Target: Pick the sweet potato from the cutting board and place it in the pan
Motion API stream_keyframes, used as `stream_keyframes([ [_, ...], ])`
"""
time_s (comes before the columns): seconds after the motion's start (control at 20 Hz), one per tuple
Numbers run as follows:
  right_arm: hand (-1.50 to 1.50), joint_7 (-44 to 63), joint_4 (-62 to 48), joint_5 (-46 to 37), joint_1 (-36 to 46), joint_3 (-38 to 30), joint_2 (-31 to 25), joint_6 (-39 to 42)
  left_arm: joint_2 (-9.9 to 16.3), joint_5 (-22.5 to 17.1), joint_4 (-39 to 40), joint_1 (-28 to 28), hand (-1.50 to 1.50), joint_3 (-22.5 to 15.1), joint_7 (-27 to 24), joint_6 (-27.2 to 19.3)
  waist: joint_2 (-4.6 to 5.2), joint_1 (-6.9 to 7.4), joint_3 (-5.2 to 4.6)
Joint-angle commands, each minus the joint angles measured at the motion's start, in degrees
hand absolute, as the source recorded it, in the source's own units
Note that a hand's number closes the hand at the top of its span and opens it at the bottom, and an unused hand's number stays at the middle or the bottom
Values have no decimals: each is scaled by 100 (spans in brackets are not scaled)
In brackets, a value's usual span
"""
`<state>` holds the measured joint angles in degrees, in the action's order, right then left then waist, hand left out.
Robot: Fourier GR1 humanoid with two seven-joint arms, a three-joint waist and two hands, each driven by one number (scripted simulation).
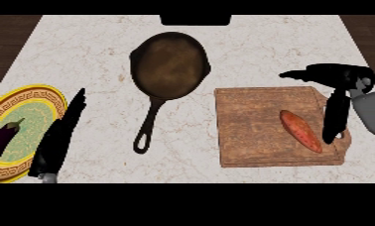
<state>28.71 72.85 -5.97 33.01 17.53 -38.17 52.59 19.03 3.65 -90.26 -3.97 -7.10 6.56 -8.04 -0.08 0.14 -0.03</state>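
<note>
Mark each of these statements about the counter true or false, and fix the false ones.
1. The sweet potato lies on the cutting board. True.
2. The pan already holds the sweet potato. False: the pan has nothing in it.
3. An eggplant sits on the plate at the left. True.
4. The right hand is curled round the sweet potato. False: it is open beside it, fingers straight.
5. The pan's handle points toward the far edge. False: it points toward the robot.

no readable text, no labels, no numbers anywhere
</note>
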Motion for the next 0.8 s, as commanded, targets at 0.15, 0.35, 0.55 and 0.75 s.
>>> stream_keyframes([
  [0.15, -150, 270, -75, -328, -109, 16, 397, 350, 99, -45, -269, -445, 0, 213, -129, 321, 8, 47, 3],
  [0.35, -150, 369, 404, -603, -441, 36, 157, 449, -177, 114, 81, 83, 0, 243, -59, 166, 5, -19, 2],
  [0.55, -150, 897, 673, -577, -695, -34, 493, 469, -306, 379, 76, 78, 0, 159, -6, 118, -1, -31, 1],
  [0.75, -150, 409, 119, -1100, -520, -62, 391, 530, -130, 41, 262, 257, 0, 544, 39, 530, 16, 12, 3],
])
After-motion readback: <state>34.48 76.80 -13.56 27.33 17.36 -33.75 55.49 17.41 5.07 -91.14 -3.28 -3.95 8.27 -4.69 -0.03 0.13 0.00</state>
